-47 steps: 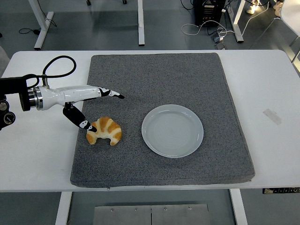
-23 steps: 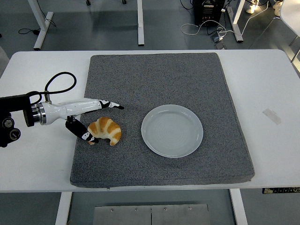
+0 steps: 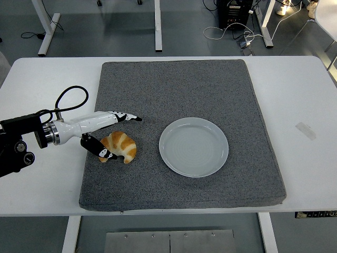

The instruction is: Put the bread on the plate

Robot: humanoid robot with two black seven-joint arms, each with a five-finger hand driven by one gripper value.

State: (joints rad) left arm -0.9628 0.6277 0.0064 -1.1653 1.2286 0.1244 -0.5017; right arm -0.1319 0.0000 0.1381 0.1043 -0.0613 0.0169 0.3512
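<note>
A golden croissant [image 3: 120,147] lies on the left part of the grey mat [image 3: 181,89]. To its right, with a gap between them, sits an empty pale plate [image 3: 194,146]. My left hand [image 3: 120,136] comes in from the left edge and straddles the bread. Its long fingers [image 3: 126,117] reach over the far side of the croissant, and the thumb [image 3: 103,152] touches its near left end. The hand is spread, not closed around the bread. My right arm is out of view.
The mat covers most of the white table [image 3: 295,105]. A small clear piece of tape or plastic [image 3: 306,130] lies on the table at the right. Table legs and cables show on the floor beyond the far edge.
My left hand has moved down and right, closer around the croissant. The thumb has slid over its left end. The bread has barely shifted.
</note>
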